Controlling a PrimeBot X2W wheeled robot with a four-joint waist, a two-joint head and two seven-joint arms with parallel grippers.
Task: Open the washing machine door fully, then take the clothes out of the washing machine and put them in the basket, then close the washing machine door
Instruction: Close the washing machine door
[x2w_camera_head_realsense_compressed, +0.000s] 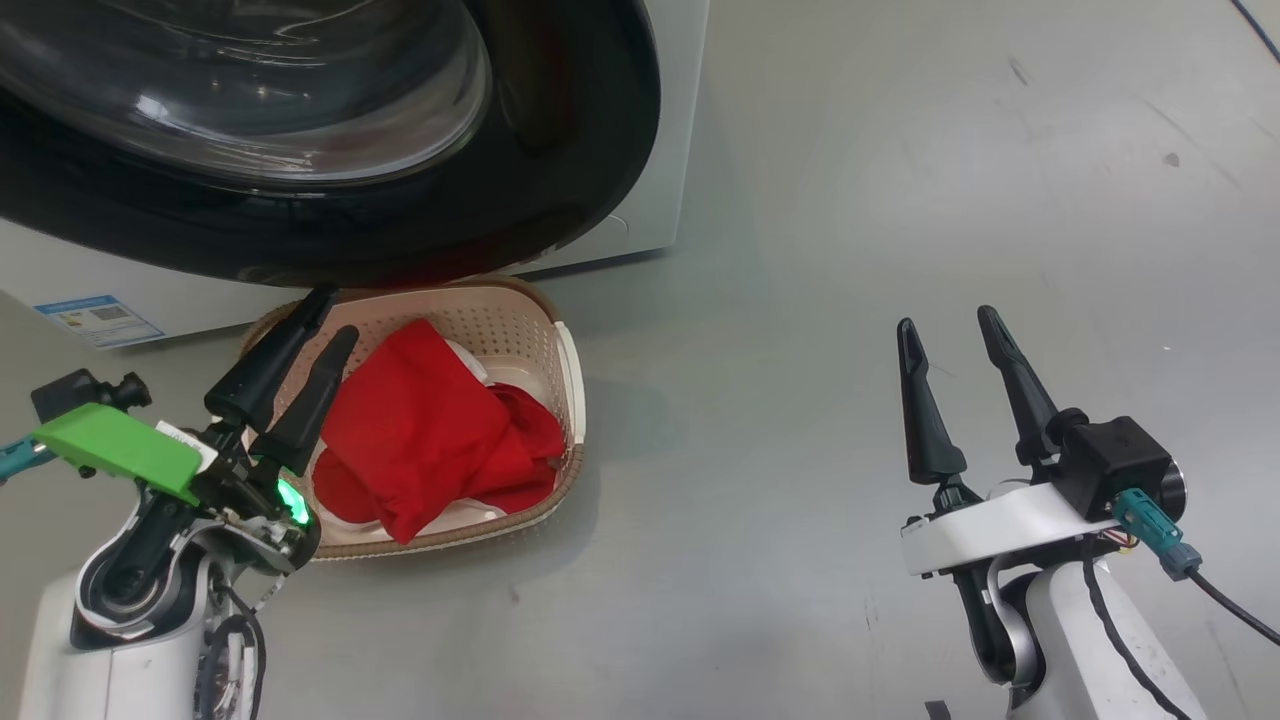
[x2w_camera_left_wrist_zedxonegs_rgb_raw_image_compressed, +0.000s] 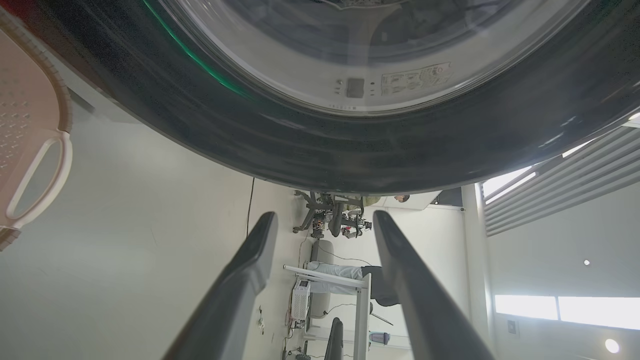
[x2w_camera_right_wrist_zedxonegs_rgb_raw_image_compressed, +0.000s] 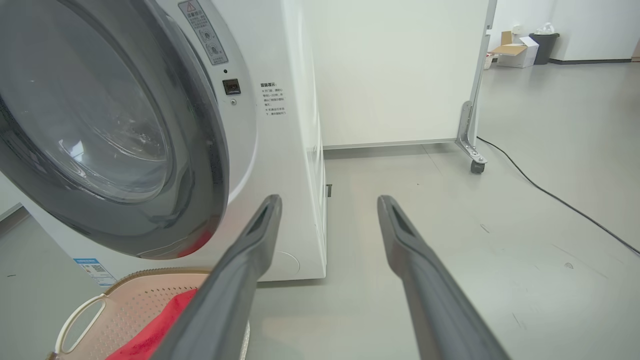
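— Clothes (x2w_camera_head_realsense_compressed: 430, 440) sit in the basket (x2w_camera_head_realsense_compressed: 565, 400), on the floor just under the open washing machine door (x2w_camera_head_realsense_compressed: 400, 230). Closing comes next, I judge.
— How?
— Left gripper (x2w_camera_head_realsense_compressed: 337, 315), fingers spread and empty, hovers by the basket's rim; push the door's black rim toward the washing machine (x2w_camera_head_realsense_compressed: 680, 120), steadily, clearing the basket.
— Count?
— One door, one machine, one basket, one red heap, pieces untellable. Two grippers; the right gripper (x2w_camera_head_realsense_compressed: 947, 320) is also spread, empty, over bare floor.

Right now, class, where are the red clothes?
In the head view, the clothes lie in the basket at lower left, below the washing machine door.
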